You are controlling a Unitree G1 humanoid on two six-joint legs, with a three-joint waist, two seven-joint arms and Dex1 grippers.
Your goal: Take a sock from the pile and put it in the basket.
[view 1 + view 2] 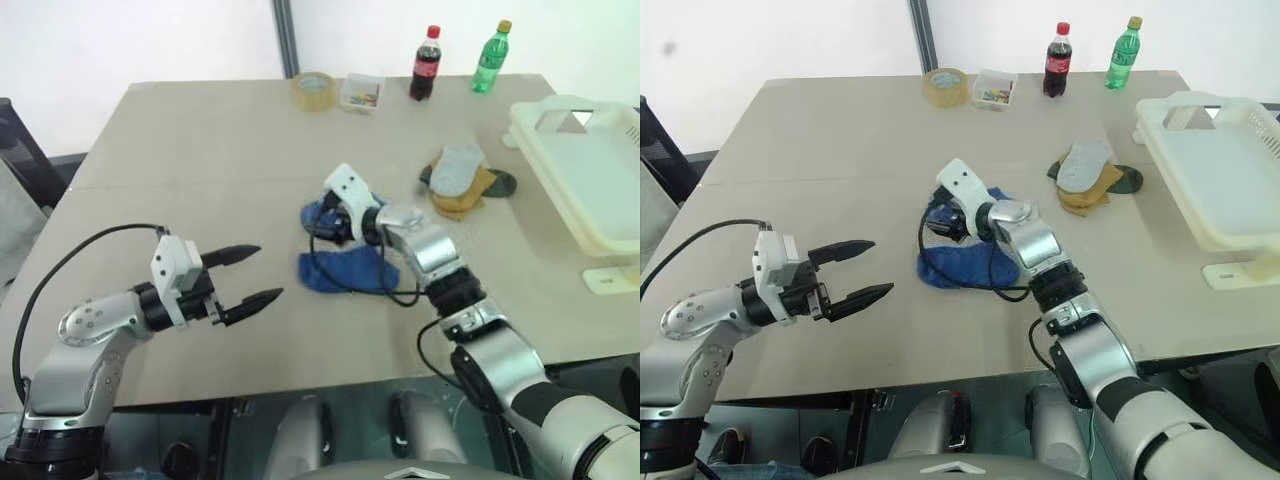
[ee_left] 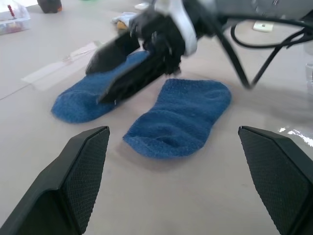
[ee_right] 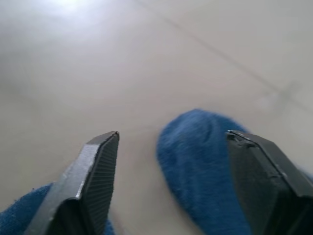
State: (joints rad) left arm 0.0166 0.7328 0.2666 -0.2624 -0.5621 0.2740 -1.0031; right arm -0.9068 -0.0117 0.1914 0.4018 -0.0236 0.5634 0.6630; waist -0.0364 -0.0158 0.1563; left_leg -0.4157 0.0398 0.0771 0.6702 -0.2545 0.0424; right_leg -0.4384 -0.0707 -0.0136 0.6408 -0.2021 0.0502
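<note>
1. The surface (image 1: pixel 200 150) is a broad beige tabletop carrying everything here.
2. The basket (image 1: pixel 585 175), cream-white with a cut-out handle, sits at the surface's right edge, well apart from the blue socks.
3. The right tool (image 2: pixel 105 81) hangs low over the middle of the surface, pointing leftward. In the right wrist view its two fingers (image 3: pixel 90 183) stand apart with bare surface and blue fabric between them, gripping nothing.
4. The left tool (image 1: pixel 262 275) hovers above the near left part of the surface with its fingers spread wide and empty, aimed toward the blue socks.
5. The sock (image 2: pixel 178 117), royal blue, lies flat on the surface near the middle, just under the right tool. A second blue sock (image 2: pixel 80 95) lies just beside it, partly beneath that tool's fingers.
6. The pile (image 1: pixel 462 180), pale grey over mustard yellow with a dark sock at its edge, rests between the blue socks and the basket.
7. Along the far edge stand a cola bottle (image 1: pixel 427 63) and a green bottle (image 1: pixel 491 57); left of them are a small clear box (image 1: pixel 361 92) and a tape roll (image 1: pixel 315 91).
</note>
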